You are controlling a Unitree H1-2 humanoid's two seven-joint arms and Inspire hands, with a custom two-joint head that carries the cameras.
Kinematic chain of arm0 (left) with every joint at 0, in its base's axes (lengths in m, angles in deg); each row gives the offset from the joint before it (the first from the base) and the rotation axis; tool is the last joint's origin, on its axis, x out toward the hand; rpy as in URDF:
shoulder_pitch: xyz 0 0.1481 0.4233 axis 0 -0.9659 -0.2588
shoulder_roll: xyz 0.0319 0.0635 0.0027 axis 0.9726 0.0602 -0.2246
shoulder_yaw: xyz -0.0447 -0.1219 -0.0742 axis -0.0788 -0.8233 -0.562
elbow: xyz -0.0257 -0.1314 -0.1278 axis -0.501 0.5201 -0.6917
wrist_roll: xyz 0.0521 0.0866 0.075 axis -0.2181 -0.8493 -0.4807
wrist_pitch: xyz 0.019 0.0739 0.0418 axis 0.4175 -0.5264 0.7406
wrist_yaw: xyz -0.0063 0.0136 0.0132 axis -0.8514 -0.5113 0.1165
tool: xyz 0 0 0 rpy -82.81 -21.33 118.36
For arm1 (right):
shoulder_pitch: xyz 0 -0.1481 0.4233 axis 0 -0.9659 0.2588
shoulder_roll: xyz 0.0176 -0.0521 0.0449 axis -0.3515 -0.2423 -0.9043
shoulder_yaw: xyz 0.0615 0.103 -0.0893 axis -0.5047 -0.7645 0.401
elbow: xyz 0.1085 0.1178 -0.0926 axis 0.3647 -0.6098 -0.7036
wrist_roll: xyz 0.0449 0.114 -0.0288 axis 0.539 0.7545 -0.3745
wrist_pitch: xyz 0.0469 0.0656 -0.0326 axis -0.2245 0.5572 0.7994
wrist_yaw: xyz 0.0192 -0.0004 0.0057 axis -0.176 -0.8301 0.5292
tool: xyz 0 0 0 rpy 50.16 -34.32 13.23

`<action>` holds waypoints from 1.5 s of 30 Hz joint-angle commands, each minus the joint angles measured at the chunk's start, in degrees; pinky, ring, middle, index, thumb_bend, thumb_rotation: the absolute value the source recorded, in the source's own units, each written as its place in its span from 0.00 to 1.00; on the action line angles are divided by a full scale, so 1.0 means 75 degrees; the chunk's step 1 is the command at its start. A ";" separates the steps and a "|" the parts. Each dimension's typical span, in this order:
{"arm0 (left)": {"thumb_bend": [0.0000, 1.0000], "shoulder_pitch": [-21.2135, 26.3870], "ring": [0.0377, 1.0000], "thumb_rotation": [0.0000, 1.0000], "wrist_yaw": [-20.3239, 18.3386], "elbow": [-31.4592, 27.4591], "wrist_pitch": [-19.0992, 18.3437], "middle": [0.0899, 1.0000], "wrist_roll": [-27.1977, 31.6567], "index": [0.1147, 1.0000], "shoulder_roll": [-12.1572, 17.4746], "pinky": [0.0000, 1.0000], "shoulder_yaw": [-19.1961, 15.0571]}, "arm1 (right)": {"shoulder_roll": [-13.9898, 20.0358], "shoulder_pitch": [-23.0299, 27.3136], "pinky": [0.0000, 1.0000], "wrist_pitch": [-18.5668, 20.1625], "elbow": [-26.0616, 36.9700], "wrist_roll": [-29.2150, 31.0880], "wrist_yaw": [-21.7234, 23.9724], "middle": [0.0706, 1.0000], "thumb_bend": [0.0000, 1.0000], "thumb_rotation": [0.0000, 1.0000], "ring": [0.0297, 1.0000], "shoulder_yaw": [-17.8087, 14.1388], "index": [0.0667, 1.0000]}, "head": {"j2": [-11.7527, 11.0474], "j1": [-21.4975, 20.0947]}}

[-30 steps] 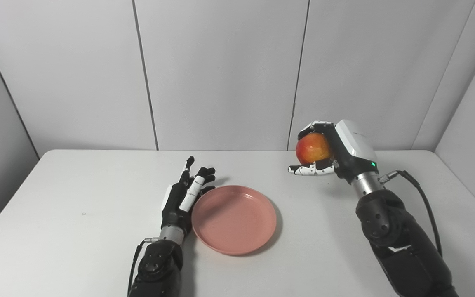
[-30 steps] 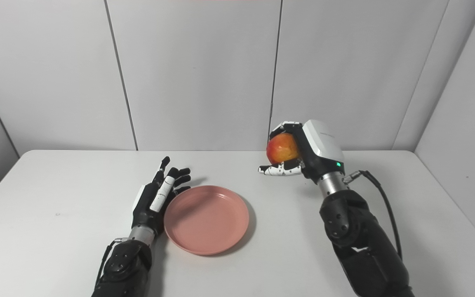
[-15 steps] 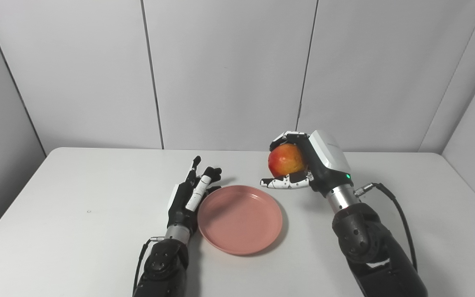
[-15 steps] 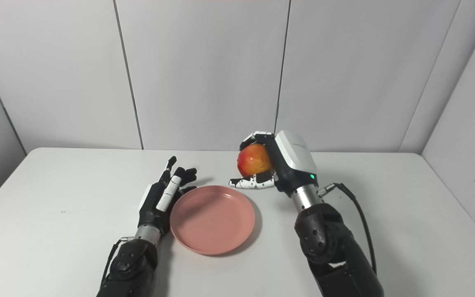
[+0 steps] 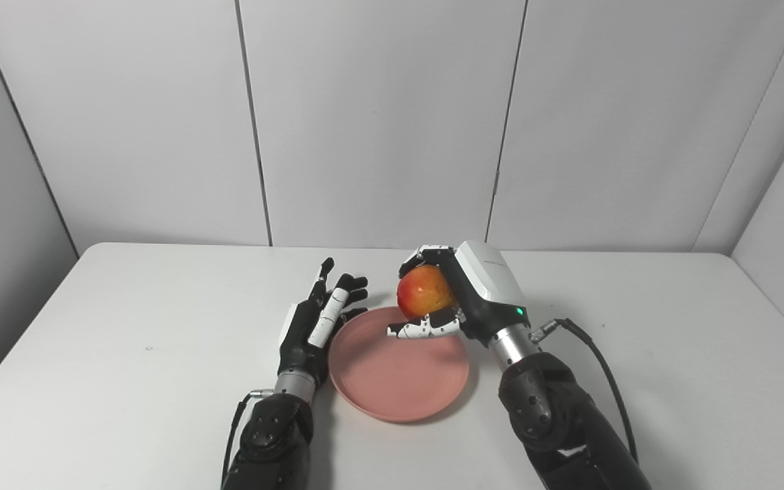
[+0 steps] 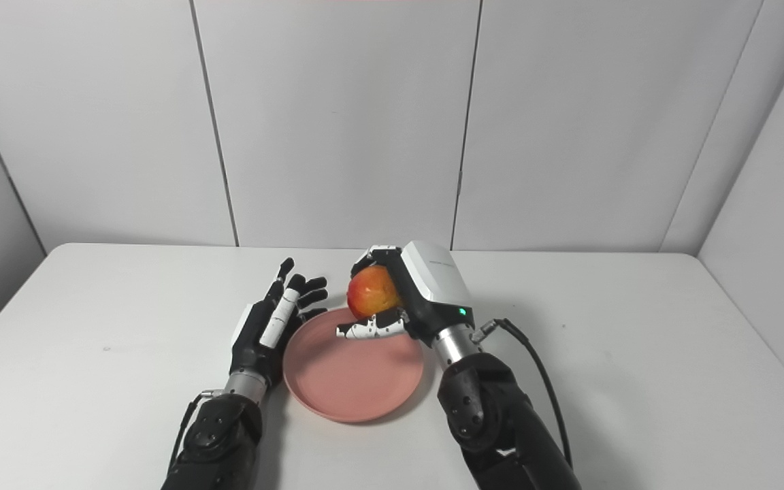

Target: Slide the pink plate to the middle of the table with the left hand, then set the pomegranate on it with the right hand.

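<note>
The pink plate point(image 5: 399, 371) sits mid-table beside my spread left hand point(image 5: 316, 320). My right hand point(image 5: 456, 299), wrapped around the pomegranate point(image 5: 422, 292), seems above the plate; releasing remains.

Bright, even overhead light; soft shadows hug the plate point(image 5: 399, 381) and arms on the table point(image 5: 126, 367). Both views sharp, no glare.

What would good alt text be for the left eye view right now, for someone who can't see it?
The robot's right hand holds a red-orange pomegranate just above the far edge of a pink plate on a white table. The left hand rests open, fingers extended, against the plate's left rim.
</note>
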 commanded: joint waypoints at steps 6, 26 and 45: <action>0.87 -0.0457 0.78 0.72 0.0008 0.0582 -0.0061 0.73 -0.0005 1.00 -0.0183 0.68 0.0046 | -0.0049 0.0318 0.16 -0.0064 -0.0221 -0.0374 -0.0059 0.43 0.53 0.00 0.20 0.0293 0.44 | 0.0010 0.0044; 0.90 -0.0309 0.78 0.73 -0.0083 0.0649 -0.0230 0.70 0.0188 0.99 -0.0293 0.71 -0.0125 | -0.0187 0.0721 0.19 0.0642 -0.1074 -0.0931 0.0821 0.35 0.52 0.00 0.23 0.0739 0.47 | 0.0266 0.0094; 0.92 -0.0297 0.87 0.75 -0.0159 0.0670 -0.0112 0.92 0.0237 1.00 -0.0353 0.73 -0.0081 | -0.0014 0.0965 0.34 0.0495 -0.1363 -0.0994 0.0943 0.52 0.68 0.26 0.43 0.1048 0.53 | 0.0335 0.0146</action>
